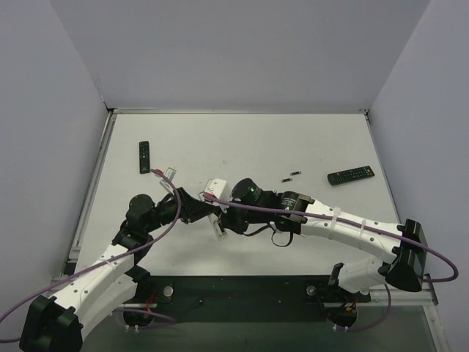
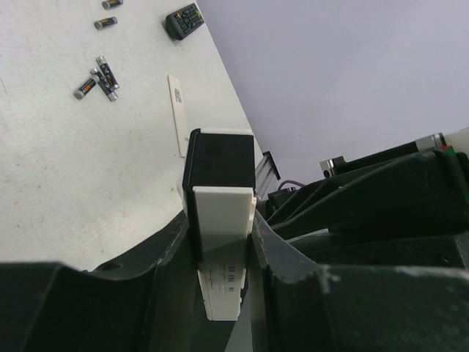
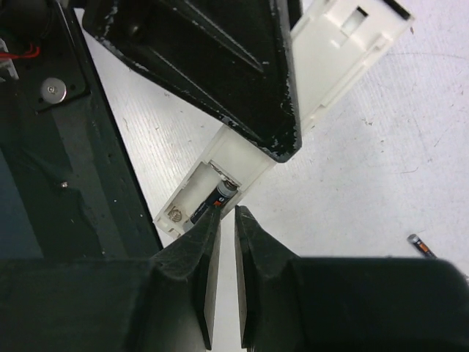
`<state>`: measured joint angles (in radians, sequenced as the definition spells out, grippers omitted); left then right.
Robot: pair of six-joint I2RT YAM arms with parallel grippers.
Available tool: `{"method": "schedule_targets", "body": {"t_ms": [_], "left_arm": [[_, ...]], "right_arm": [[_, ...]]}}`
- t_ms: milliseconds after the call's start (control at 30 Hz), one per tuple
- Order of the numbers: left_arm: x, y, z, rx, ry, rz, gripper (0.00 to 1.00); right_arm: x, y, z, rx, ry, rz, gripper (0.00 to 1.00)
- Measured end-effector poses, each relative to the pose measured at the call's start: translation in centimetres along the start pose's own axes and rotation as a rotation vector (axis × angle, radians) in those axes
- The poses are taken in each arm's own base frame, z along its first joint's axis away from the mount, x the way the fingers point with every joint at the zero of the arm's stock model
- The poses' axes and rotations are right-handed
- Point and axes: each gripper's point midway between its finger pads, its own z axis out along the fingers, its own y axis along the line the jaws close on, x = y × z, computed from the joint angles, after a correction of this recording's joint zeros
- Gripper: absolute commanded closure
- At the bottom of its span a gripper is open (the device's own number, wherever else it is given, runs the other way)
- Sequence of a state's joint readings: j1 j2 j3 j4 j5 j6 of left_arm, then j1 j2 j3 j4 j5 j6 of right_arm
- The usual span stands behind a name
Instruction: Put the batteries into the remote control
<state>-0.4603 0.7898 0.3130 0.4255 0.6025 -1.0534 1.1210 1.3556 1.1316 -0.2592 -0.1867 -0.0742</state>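
Note:
My left gripper (image 1: 213,210) is shut on a white remote control (image 2: 220,242), holding it by its sides near the table's middle. In the right wrist view its back (image 3: 242,158) faces up with the battery bay open. One dark battery (image 3: 221,198) lies in the bay beside an empty slot with a spring. My right gripper (image 3: 227,217) is at the bay's edge, jaws nearly together with nothing between them, and its left fingertip (image 3: 210,224) touches the battery. Several loose batteries (image 2: 95,79) lie on the table; in the top view they (image 1: 293,175) lie right of the grippers.
A black remote (image 1: 350,174) lies at the right and another (image 1: 144,156) at the far left. A thin white cover strip (image 2: 178,114) lies flat beyond the held remote. One stray battery (image 3: 421,245) lies right of my right gripper. A small camera mount sits on the left arm.

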Motion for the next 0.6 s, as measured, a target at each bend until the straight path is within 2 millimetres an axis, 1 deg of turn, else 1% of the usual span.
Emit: {"method": "schedule_targets", "body": {"t_ms": [133,233,300,333,367,400,433,467,500,533,600], "left_arm": [[-0.2,0.2,-0.2,-0.013,-0.018,0.051,1.0],[-0.5,0.3,-0.2,-0.026,-0.037,0.085,1.0],[-0.2,0.6,-0.3,-0.036,-0.026,0.099,1.0],[0.1,0.9,-0.3,-0.045,-0.016,0.104,1.0],[0.3,1.2,-0.3,-0.059,-0.006,0.108,1.0],[0.5,1.6,-0.3,-0.073,-0.001,0.114,1.0],[0.5,2.0,-0.3,-0.09,-0.001,0.12,1.0],[0.6,2.4,-0.4,-0.106,-0.002,0.126,1.0],[0.5,2.8,-0.4,-0.121,-0.004,0.133,1.0],[0.5,3.1,-0.4,-0.134,-0.006,0.141,1.0],[0.4,3.6,-0.5,-0.155,-0.011,0.153,1.0]], "right_arm": [[0.0,-0.2,0.0,0.008,-0.003,0.083,0.9],[-0.1,-0.8,-0.2,0.025,-0.006,0.165,0.88],[-0.1,-2.3,-0.6,0.08,-0.018,0.227,0.84],[0.0,-3.3,-1.0,0.116,-0.028,0.269,0.79],[0.1,-4.4,-1.5,0.155,-0.039,0.309,0.64],[0.2,-5.1,-1.9,0.182,-0.05,0.341,0.6],[0.5,-6.3,-2.7,0.231,-0.066,0.385,0.58],[0.6,-7.0,-3.2,0.264,-0.078,0.419,0.5],[0.9,-7.7,-3.8,0.295,-0.087,0.453,0.47],[1.3,-8.3,-4.3,0.321,-0.094,0.486,0.46],[2.1,-9.6,-5.1,0.372,-0.1,0.558,0.37]]}}
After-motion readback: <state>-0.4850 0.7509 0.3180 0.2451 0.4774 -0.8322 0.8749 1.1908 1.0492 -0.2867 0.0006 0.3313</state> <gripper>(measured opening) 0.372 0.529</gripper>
